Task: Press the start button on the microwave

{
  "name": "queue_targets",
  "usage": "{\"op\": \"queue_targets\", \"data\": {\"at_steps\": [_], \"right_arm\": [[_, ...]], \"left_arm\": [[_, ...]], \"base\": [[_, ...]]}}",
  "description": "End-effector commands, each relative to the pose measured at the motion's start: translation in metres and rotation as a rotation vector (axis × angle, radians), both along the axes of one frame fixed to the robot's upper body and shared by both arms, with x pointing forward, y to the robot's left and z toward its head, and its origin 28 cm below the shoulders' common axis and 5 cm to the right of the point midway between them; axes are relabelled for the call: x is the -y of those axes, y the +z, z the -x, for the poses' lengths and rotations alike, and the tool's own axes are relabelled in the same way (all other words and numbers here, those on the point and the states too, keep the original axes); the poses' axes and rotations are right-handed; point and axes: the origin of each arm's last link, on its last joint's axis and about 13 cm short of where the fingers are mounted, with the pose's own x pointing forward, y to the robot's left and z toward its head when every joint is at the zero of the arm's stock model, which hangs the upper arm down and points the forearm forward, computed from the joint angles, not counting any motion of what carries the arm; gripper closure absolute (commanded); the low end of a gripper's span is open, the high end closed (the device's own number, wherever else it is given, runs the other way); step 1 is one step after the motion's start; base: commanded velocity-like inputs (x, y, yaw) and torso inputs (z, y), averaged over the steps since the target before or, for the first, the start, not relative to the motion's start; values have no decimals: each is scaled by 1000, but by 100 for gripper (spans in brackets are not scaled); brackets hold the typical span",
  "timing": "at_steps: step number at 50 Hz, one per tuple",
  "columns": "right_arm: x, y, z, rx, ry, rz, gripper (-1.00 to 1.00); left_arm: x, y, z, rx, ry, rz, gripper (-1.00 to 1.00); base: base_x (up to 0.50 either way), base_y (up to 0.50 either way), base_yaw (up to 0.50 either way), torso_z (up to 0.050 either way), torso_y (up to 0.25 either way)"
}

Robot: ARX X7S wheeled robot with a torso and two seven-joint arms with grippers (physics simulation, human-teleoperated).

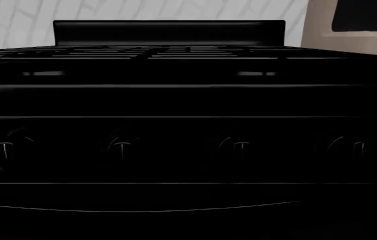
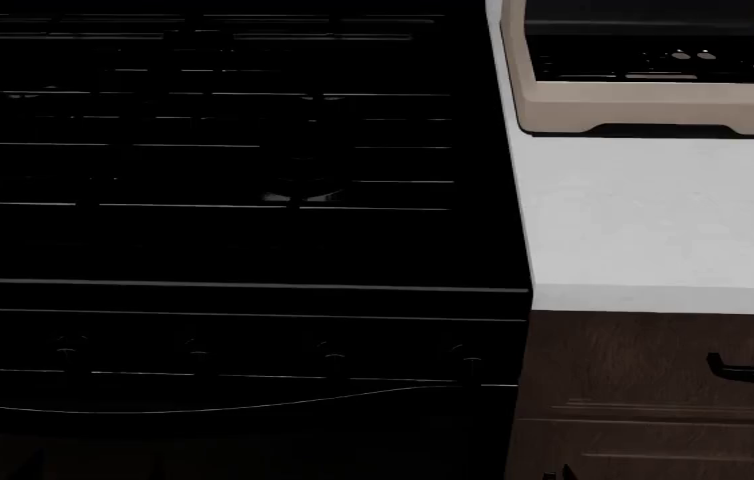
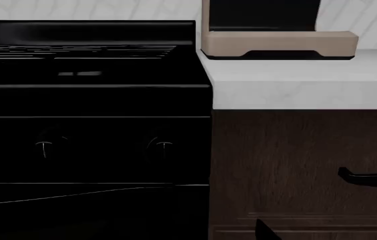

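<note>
Presently, only dark gripper fingertips are seen at the bottom edge of the head and right wrist views, so the state of the jaws on either side cannot be told. The beige box-shaped microwave with a dark glass front (image 2: 644, 75) is found standing on the white speckled stone bench (image 2: 644, 230), towards its back, to the right of the black gas stove with iron grates (image 2: 217, 150). A dark control strip with several small round buttons (image 2: 691, 58) is seen along the microwave's front in the head view; which of these is the start button cannot be made out at this size. In the right wrist view only the microwave's lower edge and dark door (image 3: 268, 30) are shown, well apart from the camera. Below the bench, a dark brown wooden cabinet with a black bar handle (image 2: 751, 372) is noted.

The step in hand is judged to be the very beginning: the approach has not yet been made. The next move is judged to call for the right arm to be raised above bench height and carried forward to the control strip, with the jaws closed to offer a single pressing tip.
</note>
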Motion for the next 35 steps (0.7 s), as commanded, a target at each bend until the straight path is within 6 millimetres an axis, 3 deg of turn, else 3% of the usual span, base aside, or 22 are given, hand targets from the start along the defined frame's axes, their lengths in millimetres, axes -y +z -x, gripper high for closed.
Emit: {"op": "queue_targets", "data": {"at_steps": [1,19,30,35], "right_arm": [[0,0,0,0,0,0,-100],[0,2,0,0,-2,-16,-100],[-1,59,6,139,19,23,-100],[1,85,-2,170,46,50,-100]], "left_arm": [[0,-1,0,0,0,0,-100],[-1,6,5,4,1,12,-100],[-3,69,11,10,26,37,-100],[-6,92,-4,39,5,-10,-100]], "base": [[0,0,0,0,0],[0,0,0,0,0],[0,0,0,0,0],[0,0,0,0,0]]}}
